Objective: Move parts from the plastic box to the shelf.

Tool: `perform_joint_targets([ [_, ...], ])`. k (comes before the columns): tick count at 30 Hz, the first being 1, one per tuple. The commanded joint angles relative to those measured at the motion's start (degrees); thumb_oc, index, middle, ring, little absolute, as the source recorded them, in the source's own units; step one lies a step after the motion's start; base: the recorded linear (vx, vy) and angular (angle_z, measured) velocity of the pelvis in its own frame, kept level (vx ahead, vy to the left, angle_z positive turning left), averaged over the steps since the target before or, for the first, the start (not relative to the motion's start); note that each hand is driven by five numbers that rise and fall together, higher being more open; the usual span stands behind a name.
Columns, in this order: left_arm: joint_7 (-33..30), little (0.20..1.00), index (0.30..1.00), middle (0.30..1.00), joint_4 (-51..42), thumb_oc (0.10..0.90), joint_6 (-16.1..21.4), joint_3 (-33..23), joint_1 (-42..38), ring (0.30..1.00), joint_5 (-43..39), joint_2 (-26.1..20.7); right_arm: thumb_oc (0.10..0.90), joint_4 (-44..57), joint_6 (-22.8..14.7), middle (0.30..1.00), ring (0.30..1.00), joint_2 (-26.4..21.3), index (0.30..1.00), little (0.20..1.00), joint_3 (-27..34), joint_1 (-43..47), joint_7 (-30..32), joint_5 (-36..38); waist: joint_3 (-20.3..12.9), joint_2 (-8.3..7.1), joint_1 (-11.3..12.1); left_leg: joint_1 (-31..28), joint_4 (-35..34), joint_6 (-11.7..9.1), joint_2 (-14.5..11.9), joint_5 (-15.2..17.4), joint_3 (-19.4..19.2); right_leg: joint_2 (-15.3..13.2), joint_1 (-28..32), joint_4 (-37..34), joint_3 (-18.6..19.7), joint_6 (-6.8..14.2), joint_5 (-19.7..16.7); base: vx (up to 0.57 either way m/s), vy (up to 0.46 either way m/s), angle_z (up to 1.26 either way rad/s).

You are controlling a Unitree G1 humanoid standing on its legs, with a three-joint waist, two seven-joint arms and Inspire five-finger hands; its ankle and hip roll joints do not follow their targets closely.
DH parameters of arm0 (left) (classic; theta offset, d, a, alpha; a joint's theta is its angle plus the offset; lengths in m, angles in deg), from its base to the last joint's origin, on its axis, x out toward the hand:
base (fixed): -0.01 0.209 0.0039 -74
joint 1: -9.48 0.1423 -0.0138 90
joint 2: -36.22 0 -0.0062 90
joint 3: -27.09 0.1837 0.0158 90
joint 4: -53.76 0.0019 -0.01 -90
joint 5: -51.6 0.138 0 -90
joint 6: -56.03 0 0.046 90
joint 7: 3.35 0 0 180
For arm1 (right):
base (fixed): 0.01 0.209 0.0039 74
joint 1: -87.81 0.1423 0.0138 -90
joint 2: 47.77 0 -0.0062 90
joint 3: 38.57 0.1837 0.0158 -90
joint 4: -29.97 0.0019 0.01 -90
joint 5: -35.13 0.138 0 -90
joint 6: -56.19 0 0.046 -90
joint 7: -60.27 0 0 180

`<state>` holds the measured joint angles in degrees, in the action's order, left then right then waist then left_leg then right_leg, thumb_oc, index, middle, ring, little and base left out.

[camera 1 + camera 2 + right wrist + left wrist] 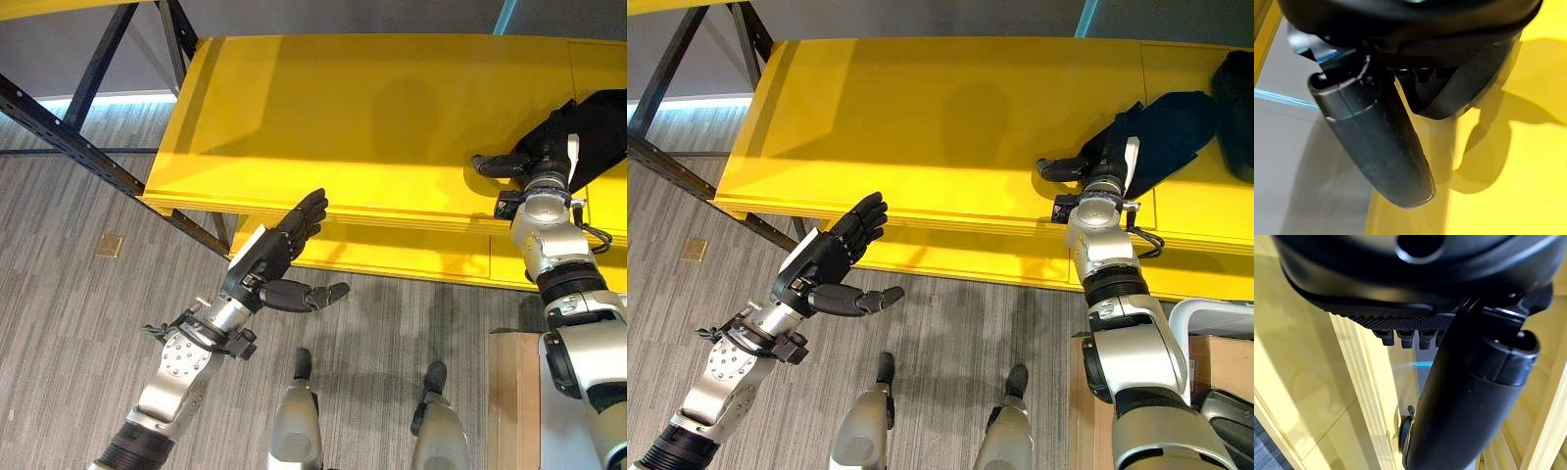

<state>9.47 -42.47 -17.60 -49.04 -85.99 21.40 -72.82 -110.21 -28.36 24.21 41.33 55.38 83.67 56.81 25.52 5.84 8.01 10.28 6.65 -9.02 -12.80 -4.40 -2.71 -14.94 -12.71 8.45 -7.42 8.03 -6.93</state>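
The yellow shelf point(343, 117) runs across the view ahead of me. A flat black part point(1176, 127) lies on its right side. My right hand point(1101, 155) rests on the near end of that part, fingers straight along it and thumb stuck out sideways over the shelf. In the right wrist view the black part point(1469, 83) curves under the fingers and casts a shadow on the yellow surface. My left hand point(269, 259) hovers open in front of the shelf's front edge, above the floor, with nothing in it.
Another dark object point(1236, 98) sits at the shelf's far right. A black metal rack frame point(78, 147) slants down the left. A white container rim point(1215, 308) and a cardboard box point(1215, 362) stand at lower right. A small tan square point(110, 245) lies on the floor.
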Motion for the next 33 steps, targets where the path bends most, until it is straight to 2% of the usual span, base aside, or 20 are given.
perform_joint_targets([
  [1,-0.50,1.000,1.000,1.000,-5.76,0.900,6.55,-0.19,-1.59,1.000,-1.78,-0.63,0.900,-0.52,-1.13,1.000,1.000,-2.88,1.000,1.000,-2.66,6.93,-1.76,-2.01,-1.82,-0.07,0.81,2.48,1.83,4.07,3.26,3.88,1.43,2.58,1.84,9.23,-0.70,-4.21,14.65,0.00,0.000,0.00],
  [6,-0.18,1.000,1.000,1.000,-5.72,0.900,6.04,-0.58,-1.93,1.000,-2.71,-0.52,0.900,-1.07,-0.17,1.000,1.000,-3.52,1.000,1.000,-5.95,7.90,-7.15,-8.24,-1.51,-0.42,1.33,3.06,2.22,4.07,3.26,3.75,1.78,2.63,1.76,9.54,-0.97,-4.17,14.77,-0.02,-0.037,0.02],
  [9,-0.20,1.000,1.000,1.000,-5.72,0.900,6.14,-0.53,-2.08,1.000,-2.39,-0.49,0.900,-0.93,0.48,1.000,1.000,-3.52,1.000,1.000,-7.36,8.15,-7.85,-10.65,-1.35,-0.55,1.46,3.19,2.28,4.11,3.19,3.69,1.77,2.63,1.79,9.55,-1.06,-4.08,14.74,-0.02,-0.037,0.04],
  [12,0.30,1.000,1.000,1.000,-6.02,0.900,5.68,-0.92,-2.13,1.000,-2.65,-0.53,0.900,-0.29,2.54,1.000,1.000,-4.21,1.000,1.000,-9.86,8.79,-10.33,-12.22,-1.16,-0.93,1.75,3.64,2.45,4.11,3.13,3.59,2.00,2.69,1.73,9.59,-1.15,-4.01,14.78,-0.02,-0.056,0.02],
  [23,2.15,1.000,1.000,1.000,-6.76,0.900,4.79,-1.66,-2.06,1.000,-2.55,-1.01,0.900,-2.81,4.98,1.000,1.000,-6.53,1.000,1.000,-12.74,9.86,-13.89,-12.45,-0.71,-1.89,2.29,4.59,3.17,4.12,2.60,3.44,2.15,3.07,1.79,9.75,-1.23,-4.12,14.99,-0.01,-0.048,0.03],
  [30,2.33,1.000,1.000,1.000,-6.90,0.900,4.56,-1.72,-2.27,1.000,-2.13,-1.06,0.900,-4.03,3.54,1.000,1.000,-7.83,1.000,1.000,-13.23,10.20,-14.22,-14.01,-0.59,-1.90,2.21,4.73,3.18,4.11,2.47,3.29,2.20,3.31,1.73,9.92,-1.14,-4.32,15.16,0.00,0.000,0.00],
  [33,2.35,1.000,1.000,1.000,-7.10,0.900,4.72,-1.75,-1.88,1.000,-2.28,-1.52,0.900,-4.31,2.21,1.000,1.000,-9.63,1.000,1.000,-14.02,10.82,-14.66,-17.97,-0.57,-1.89,2.35,4.93,3.28,4.13,2.55,3.31,2.54,3.27,1.65,10.18,-1.27,-4.31,15.30,0.02,-0.035,0.00],
])
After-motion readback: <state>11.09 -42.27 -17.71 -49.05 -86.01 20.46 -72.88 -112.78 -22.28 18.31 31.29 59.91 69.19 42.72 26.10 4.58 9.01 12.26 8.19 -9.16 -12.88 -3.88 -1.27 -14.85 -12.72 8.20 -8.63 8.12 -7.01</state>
